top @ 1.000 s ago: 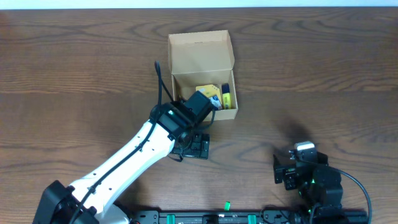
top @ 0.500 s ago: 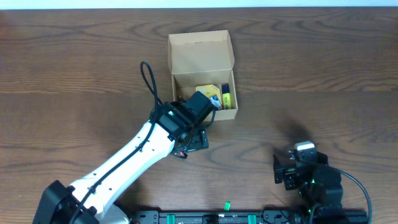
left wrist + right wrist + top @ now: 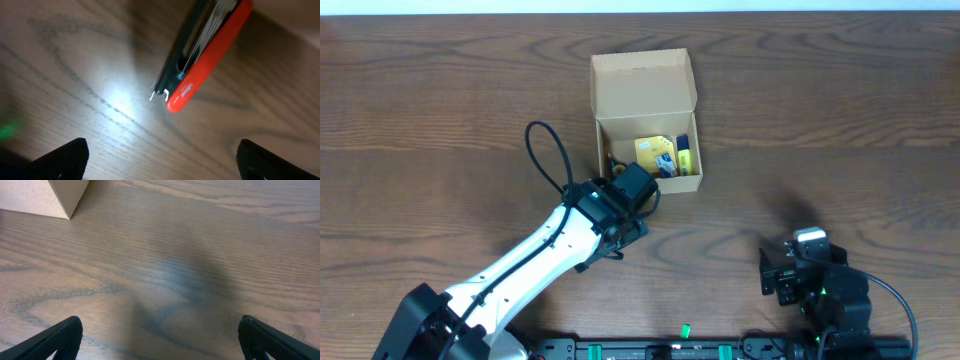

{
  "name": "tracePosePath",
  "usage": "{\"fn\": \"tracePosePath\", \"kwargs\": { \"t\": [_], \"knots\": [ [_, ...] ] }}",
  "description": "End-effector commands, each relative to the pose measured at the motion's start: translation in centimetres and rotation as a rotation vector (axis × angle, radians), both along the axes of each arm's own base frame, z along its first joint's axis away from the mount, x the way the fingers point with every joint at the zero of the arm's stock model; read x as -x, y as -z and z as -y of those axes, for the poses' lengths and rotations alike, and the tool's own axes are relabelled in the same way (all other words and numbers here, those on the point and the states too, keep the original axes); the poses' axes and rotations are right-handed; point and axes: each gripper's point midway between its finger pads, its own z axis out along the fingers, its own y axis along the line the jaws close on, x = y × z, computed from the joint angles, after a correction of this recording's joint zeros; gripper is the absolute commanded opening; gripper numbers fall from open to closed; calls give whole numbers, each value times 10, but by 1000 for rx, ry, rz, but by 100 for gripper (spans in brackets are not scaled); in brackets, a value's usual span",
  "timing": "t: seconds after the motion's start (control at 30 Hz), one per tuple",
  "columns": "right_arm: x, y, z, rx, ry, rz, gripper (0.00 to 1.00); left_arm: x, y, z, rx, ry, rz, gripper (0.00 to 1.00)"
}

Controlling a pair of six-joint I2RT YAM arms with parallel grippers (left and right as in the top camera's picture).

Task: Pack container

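The container (image 3: 645, 95) is a tan cardboard box standing open on the table, its flap lid folded back. Yellow stationery items (image 3: 658, 152) lie inside it. My left gripper (image 3: 626, 212) hovers just off the box's front left corner, pointing down at the table. In the left wrist view its fingers (image 3: 62, 159) are spread wide with only bare wood between them. A red and black stapler (image 3: 207, 52) lies on the table ahead of them; the arm hides it from overhead. My right gripper (image 3: 772, 273) sits open and empty near the front right, its fingers (image 3: 55, 339) apart.
A black cable loop (image 3: 548, 155) arcs out from the left arm over the table, left of the box. A corner of the box (image 3: 42, 197) shows at the upper left of the right wrist view. A small green piece (image 3: 686, 329) lies by the front rail.
My left wrist has swung toward the front and slightly to the left, still overlapping the box's front edge, uncovering more of the items inside. Its cable loop has drifted left. The right arm has not moved.
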Motion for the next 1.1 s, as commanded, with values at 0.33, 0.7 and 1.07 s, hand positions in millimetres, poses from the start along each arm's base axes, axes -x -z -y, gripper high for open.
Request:
{"fn": "tracePosePath", "kwargs": {
  "t": [0.33, 0.7, 1.07],
  "knots": [
    [1, 5, 0, 8, -4, -8, 99, -10, 11, 2, -17, -37, 25, 95],
    [1, 5, 0, 8, -4, -8, 99, -11, 34, -12, -13, -2, -10, 96],
    [1, 5, 0, 8, -4, -8, 99, -21, 42, -3, 50, 36, 30, 95]
  ]
}}
